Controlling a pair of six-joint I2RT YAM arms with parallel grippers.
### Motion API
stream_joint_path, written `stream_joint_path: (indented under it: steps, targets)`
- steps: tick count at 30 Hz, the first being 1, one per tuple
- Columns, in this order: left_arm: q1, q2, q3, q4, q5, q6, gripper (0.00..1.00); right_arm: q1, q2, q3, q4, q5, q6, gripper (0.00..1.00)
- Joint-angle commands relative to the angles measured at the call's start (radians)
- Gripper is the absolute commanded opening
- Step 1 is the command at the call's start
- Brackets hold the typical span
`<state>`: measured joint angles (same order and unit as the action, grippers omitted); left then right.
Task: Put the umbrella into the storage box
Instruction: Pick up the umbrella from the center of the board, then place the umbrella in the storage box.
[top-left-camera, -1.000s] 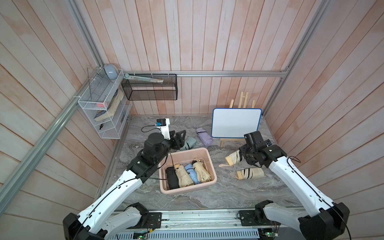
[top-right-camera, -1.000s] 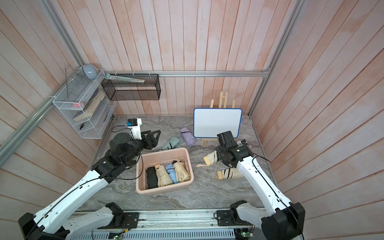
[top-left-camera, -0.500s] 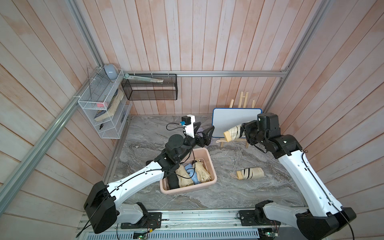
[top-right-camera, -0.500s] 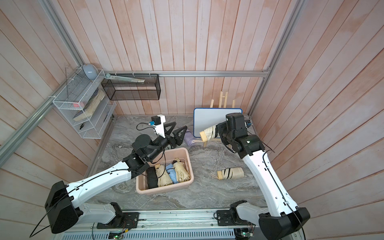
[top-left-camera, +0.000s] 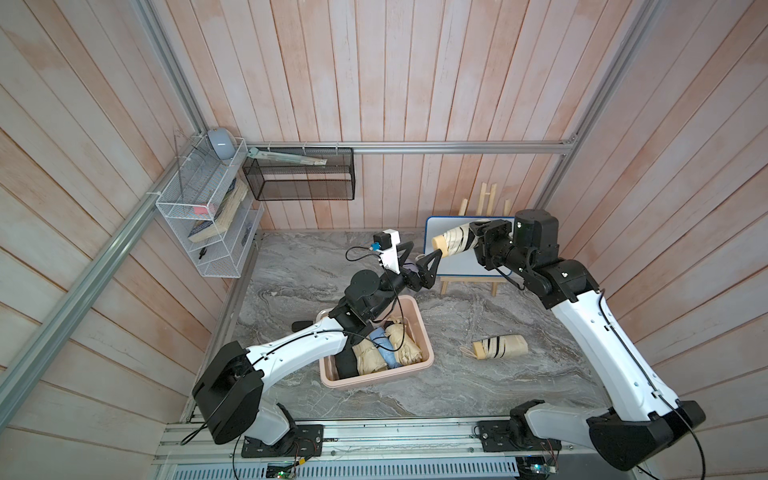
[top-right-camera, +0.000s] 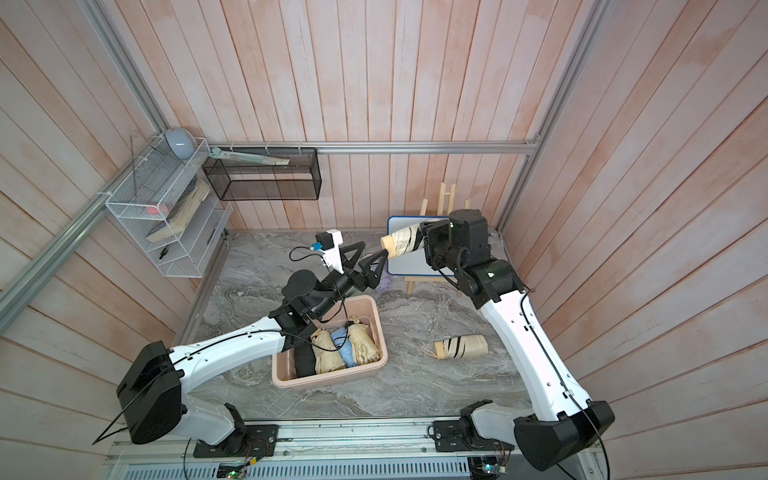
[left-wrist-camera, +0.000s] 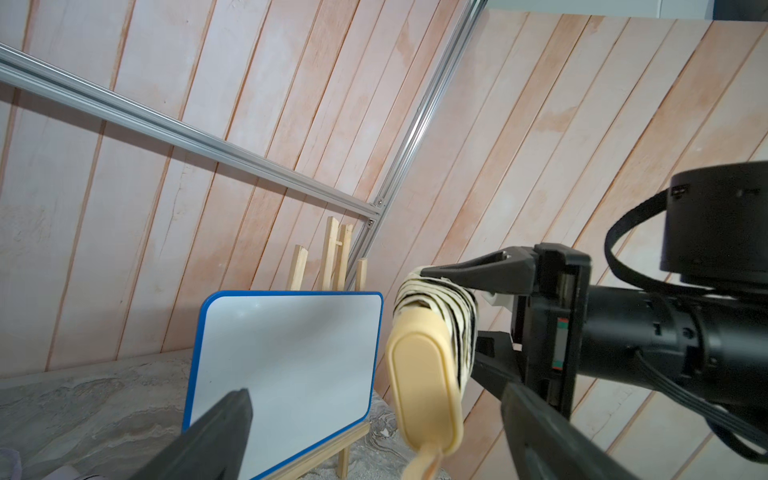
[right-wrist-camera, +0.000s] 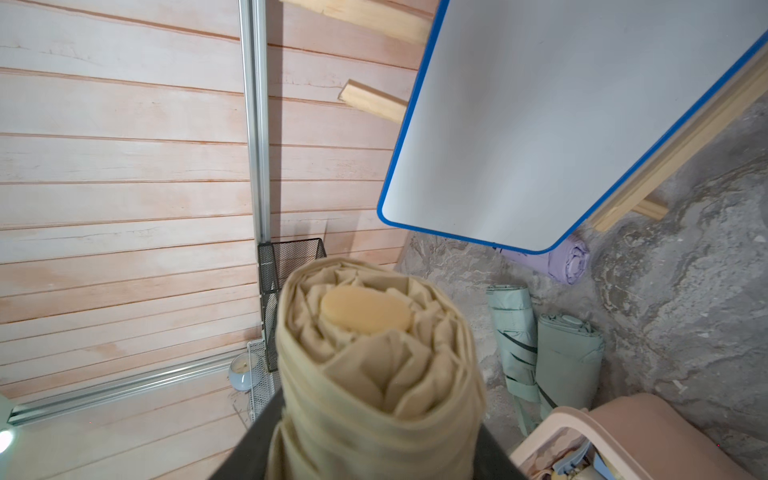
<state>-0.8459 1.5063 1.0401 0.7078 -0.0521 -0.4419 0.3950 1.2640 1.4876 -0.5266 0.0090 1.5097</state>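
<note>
R jaws clenched on striped umbrella (top-left-camera: 455, 243), held up in air approx. level, in front of whiteboard (top-left-camera: 461, 266). L jaws spread wide, empty, tips just beside its handle end. Pink box (top-left-camera: 374, 378) on desk (top-left-camera: 478, 395), four folded umbrellas (top-left-camera: 368, 357) inside. 2nd umbrella (top-left-camera: 500, 347) on desk, R of box.

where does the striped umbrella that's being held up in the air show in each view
In a top view: held umbrella right of centre, across the whiteboard.
In a top view: held umbrella near centre, again across the whiteboard.
Left wrist: lower middle, cream handle end facing the camera, whiteboard beside it.
Right wrist: bottom centre, filling the foreground.
Shared landmark: the blue-framed whiteboard, in all four views.
</note>
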Motion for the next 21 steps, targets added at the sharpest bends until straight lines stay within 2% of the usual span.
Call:
stream_joint_path:
  steps: [1, 6, 8, 17, 21]
  targets:
    - [-0.003, 0.034, 0.041, 0.072, 0.038, -0.022, 1.0, 0.025, 0.003, 0.032, 0.105, -0.028, 0.055, 0.46]
    - [-0.006, 0.076, 0.064, 0.15, 0.047, -0.012, 1.0, 0.062, -0.001, 0.003, 0.148, -0.031, 0.106, 0.46]
    - [-0.006, 0.089, 0.074, 0.171, 0.03, -0.001, 0.96, 0.067, -0.011, -0.02, 0.169, -0.038, 0.13, 0.46]
    - [-0.012, 0.12, 0.077, 0.265, 0.014, 0.027, 0.72, 0.068, -0.044, -0.088, 0.196, -0.057, 0.188, 0.46]
    - [-0.022, 0.133, 0.098, 0.254, 0.022, 0.041, 0.61, 0.073, -0.063, -0.12, 0.211, -0.062, 0.207, 0.47]
